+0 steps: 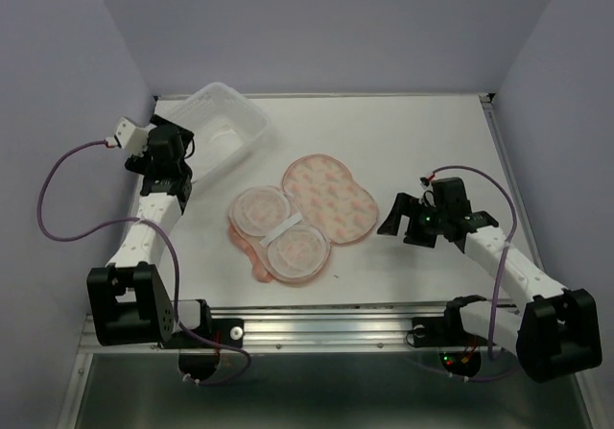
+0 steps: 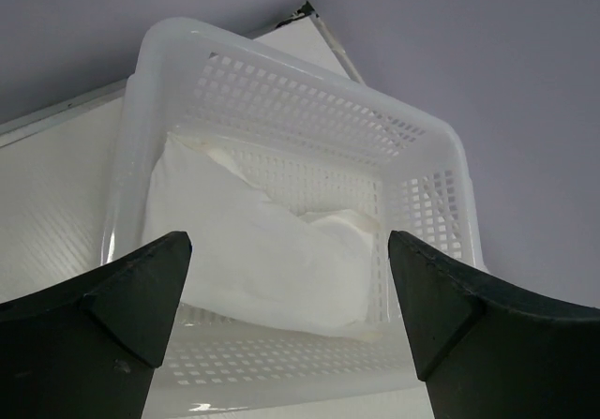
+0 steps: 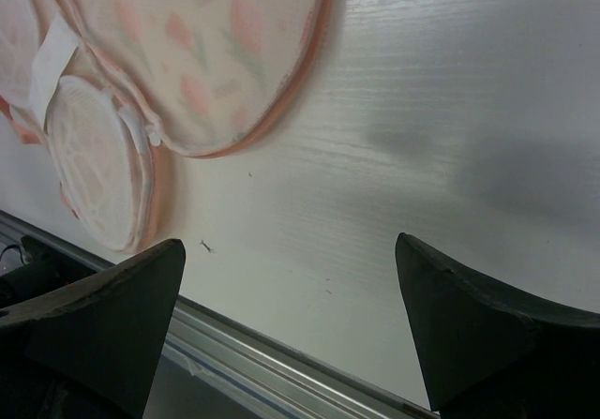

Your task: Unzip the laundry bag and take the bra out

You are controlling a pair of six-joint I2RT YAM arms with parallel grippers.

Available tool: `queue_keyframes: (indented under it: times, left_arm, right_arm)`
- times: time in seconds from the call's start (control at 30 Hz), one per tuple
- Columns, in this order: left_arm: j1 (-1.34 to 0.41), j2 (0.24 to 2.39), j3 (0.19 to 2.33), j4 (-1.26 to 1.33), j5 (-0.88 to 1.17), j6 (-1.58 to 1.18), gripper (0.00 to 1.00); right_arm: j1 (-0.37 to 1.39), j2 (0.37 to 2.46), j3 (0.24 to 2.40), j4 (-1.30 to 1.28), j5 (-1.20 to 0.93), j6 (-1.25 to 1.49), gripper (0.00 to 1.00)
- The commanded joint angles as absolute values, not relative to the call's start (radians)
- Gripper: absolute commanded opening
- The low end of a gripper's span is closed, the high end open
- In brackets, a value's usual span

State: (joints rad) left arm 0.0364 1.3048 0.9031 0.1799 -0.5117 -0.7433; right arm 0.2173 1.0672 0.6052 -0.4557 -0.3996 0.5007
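The laundry bag (image 1: 326, 199) lies unzipped and spread flat at the middle of the desk (image 1: 422, 141), its mesh-lined half nearer the arms. The bra (image 2: 253, 250) rests inside the white perforated basket (image 2: 281, 53) at the far left corner. The left gripper (image 2: 289, 241) hangs over that basket, jaws wide and empty. The right gripper (image 3: 289, 246), also wide apart and empty, hovers just right of the bag.

Cream-peach peanut-shaped laundry bag (image 1: 317, 213) lies unzipped, splayed flat on the table (image 1: 432, 141) — soft white bra (image 2: 253, 250) crumpled in the perforated basket (image 2: 412, 147).
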Motion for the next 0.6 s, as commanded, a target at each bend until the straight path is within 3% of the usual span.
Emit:
queue_keyframes:
  times: [0.0,0.27,0.33,0.57]
  left_arm:
    - [0.037,1.191,0.963,0.074,-0.473,-0.625,0.99]
    - [0.037,1.02,0.968,-0.156,-0.223,-0.474,0.99]
    - [0.037,0.965,0.937,-0.192,-0.166,-0.44,0.99]
    - [0.037,0.801,0.848,-0.354,-0.083,-0.384,0.99]
  right_arm:
    - [0.219,1.14,0.711,-0.403,-0.371,0.495,0.99]
    - [0.219,1.423,0.889,-0.278,-0.383,0.511,0.83]
    - [0.219,1.517,0.925,-0.265,-0.38,0.502,0.72]
    - [0.219,1.707,1.019,-0.219,-0.342,0.45,0.61]
